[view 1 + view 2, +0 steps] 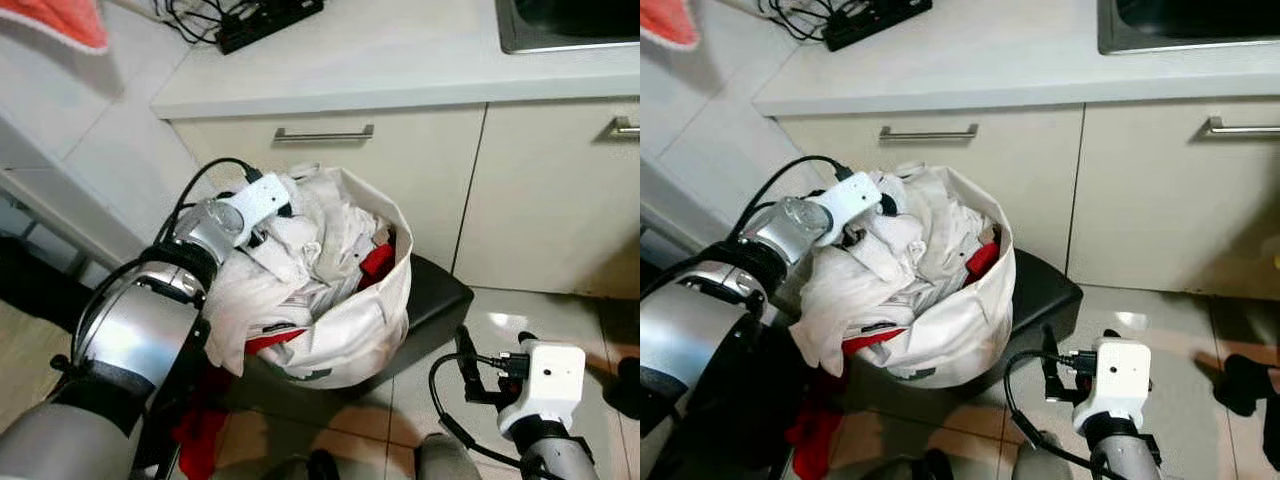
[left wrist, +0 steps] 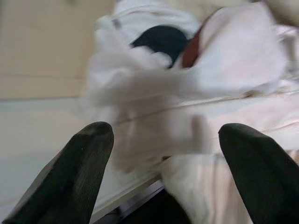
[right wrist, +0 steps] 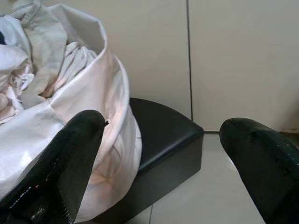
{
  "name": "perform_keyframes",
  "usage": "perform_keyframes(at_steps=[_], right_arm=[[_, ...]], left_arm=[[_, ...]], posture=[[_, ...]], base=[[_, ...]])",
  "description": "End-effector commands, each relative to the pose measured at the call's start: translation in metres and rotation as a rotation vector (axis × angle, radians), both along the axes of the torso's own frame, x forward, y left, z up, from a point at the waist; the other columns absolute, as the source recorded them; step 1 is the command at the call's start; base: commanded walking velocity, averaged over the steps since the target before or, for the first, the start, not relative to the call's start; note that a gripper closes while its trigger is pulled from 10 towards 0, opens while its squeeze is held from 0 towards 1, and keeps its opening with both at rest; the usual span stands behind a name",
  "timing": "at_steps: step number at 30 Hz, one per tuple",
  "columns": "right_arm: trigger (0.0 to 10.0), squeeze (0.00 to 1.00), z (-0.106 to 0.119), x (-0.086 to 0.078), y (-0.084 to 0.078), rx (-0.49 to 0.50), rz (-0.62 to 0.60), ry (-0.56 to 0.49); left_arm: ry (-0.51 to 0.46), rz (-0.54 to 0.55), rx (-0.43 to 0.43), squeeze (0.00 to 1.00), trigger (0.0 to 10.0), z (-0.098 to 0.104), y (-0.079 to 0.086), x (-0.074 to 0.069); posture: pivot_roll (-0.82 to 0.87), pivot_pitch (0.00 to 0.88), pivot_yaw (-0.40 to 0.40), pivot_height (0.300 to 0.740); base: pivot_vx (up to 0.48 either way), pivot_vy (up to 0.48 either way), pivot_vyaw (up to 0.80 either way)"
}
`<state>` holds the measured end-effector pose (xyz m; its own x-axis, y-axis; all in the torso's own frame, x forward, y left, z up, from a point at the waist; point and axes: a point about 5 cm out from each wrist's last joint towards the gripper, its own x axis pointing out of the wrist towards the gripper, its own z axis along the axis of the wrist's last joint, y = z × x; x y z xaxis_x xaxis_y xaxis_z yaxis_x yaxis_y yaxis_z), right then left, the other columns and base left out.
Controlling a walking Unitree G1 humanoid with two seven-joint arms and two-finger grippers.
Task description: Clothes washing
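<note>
**Laundry bag, wrist cams vs head cam**

My left end effector (image 2: 163,154) is spread over white clothes (image 1: 300,250) in the bag (image 1: 350,330), mid-frame. Right end effector (image 3: 163,154), also spread, sees the black stool (image 3: 163,135). Head cam adds worktop (image 1: 400,60) and power strip (image 1: 265,20), upper left.

Right tool (image 3: 161,154) fingers spread; white laundry bag (image 3: 100,121) of clothes on black stool (image 3: 163,135), cabinet doors (image 3: 233,56) behind.

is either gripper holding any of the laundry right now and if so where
Nothing is held. The left gripper is open over the white clothes in the laundry bag; the right gripper is open beside the bag.
</note>
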<state>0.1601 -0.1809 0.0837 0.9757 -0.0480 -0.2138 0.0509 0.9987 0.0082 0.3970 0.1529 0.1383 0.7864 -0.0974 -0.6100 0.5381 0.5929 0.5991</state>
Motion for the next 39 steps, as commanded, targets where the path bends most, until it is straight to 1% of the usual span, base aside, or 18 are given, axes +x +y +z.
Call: perform_keyframes(at_steps=[1,5,7,8,10,12,15,16,17,19,21,22,25,28,33,35,37,39], right_arm=[[10.0,0.0,0.001,-0.005,0.003,0.01,-0.005,0.014],[10.0,0.0,0.001,-0.006,0.004,0.011,-0.009,0.014],[10.0,0.0,0.005,-0.001,0.006,0.014,-0.01,-0.007],[10.0,0.0,0.005,-0.001,0.006,0.014,-0.01,-0.007],[10.0,0.0,0.011,0.003,0.009,0.03,-0.016,-0.034],[10.0,0.0,0.012,0.004,0.01,0.04,-0.02,-0.041],[10.0,0.0,-0.004,0.016,0.023,0.078,0.022,-0.011],[10.0,0.0,-0.005,0.018,0.024,0.081,0.026,-0.01],[10.0,0.0,-0.005,0.018,0.024,0.081,0.026,-0.01],[10.0,0.0,0.001,0.033,0.032,0.099,0.039,-0.048],[10.0,0.0,0.005,0.04,0.032,0.1,0.048,-0.066],[10.0,0.0,0.007,0.043,0.029,0.087,0.058,-0.072],[10.0,0.0,0.009,0.053,0.016,0.047,0.063,-0.088],[10.0,0.0,0.011,0.06,0.008,0.042,0.053,-0.099],[10.0,0.0,0.01,0.072,0.011,0.044,0.08,-0.108],[10.0,0.0,0.014,0.082,0.017,0.055,0.107,-0.128],[10.0,0.0,0.015,0.086,0.018,0.055,0.123,-0.136],[10.0,0.0,0.015,0.09,0.018,0.056,0.126,-0.14]], left_arm=[[0.044,0.024,-0.017,0.0,10.0,-0.01,0.004,-0.005],[0.042,0.042,-0.104,0.0,10.0,-0.009,-0.005,-0.004],[-0.01,0.081,-0.213,0.0,10.0,0.003,-0.012,0.002],[-0.01,0.081,-0.213,0.0,10.0,0.003,-0.012,0.002],[-0.066,0.059,-0.279,0.0,10.0,0.025,-0.018,0.01],[-0.082,0.035,-0.292,0.0,10.0,0.034,-0.021,0.012],[-0.144,0.009,-0.386,0.0,10.0,0.063,-0.04,0.02],[-0.15,0.015,-0.399,0.0,10.0,0.064,-0.042,0.02],[-0.15,0.015,-0.399,0.0,10.0,0.064,-0.042,0.02],[-0.158,0.104,-0.481,0.0,10.0,0.061,-0.038,0.02],[-0.171,0.201,-0.609,0.0,10.0,0.063,-0.03,0.021],[-0.196,0.258,-0.686,0.0,10.0,0.065,-0.024,0.023],[-0.23,0.336,-0.764,0.0,10.0,0.065,-0.01,0.023],[-0.226,0.308,-0.732,0.0,10.0,0.062,-0.012,0.022],[-0.234,0.34,-0.746,0.0,10.0,0.058,-0.007,0.021],[-0.308,0.362,-0.727,0.0,10.0,0.06,0.003,0.022],[-0.357,0.304,-0.74,0.0,10.0,0.066,0.002,0.023],[-0.426,0.171,-0.718,0.0,10.0,0.072,-0.004,0.022]], posture=[[-0.47,0.184,0.267,0.736],[-0.47,0.184,0.268,0.736],[-0.45,0.185,0.27,0.736],[-0.45,0.185,0.27,0.736],[-0.39,0.186,0.279,0.736],[-0.39,0.186,0.279,0.736],[-0.3,0.156,0.278,0.736],[-0.3,0.156,0.278,0.736],[-0.3,0.156,0.278,0.736],[-0.31,0.13,0.264,0.736],[-0.32,0.113,0.249,0.736],[-0.33,0.094,0.237,0.736],[-0.33,0.068,0.216,0.736],[-0.32,0.044,0.198,0.736],[-0.29,0.013,0.177,0.736],[-0.27,0.0,0.169,0.736],[-0.27,0.0,0.169,0.736],[-0.25,0.0,0.167,0.736]], base=[[0.0,0.0,0.0],[0.0,0.0,0.0],[0.0,0.0,0.0],[0.0,0.0,0.0],[0.0,0.0,0.0],[0.0,0.0,0.0],[0.0,0.0,0.0],[0.0,0.0,0.0],[0.0,0.0,0.0],[0.0,0.0,0.0],[0.0,0.0,0.0],[0.0,0.0,0.0],[0.0,0.0,0.0],[0.0,0.0,0.0],[0.0,0.0,0.0],[0.0,0.0,0.0],[0.0,0.0,0.0],[0.0,0.0,0.0]])
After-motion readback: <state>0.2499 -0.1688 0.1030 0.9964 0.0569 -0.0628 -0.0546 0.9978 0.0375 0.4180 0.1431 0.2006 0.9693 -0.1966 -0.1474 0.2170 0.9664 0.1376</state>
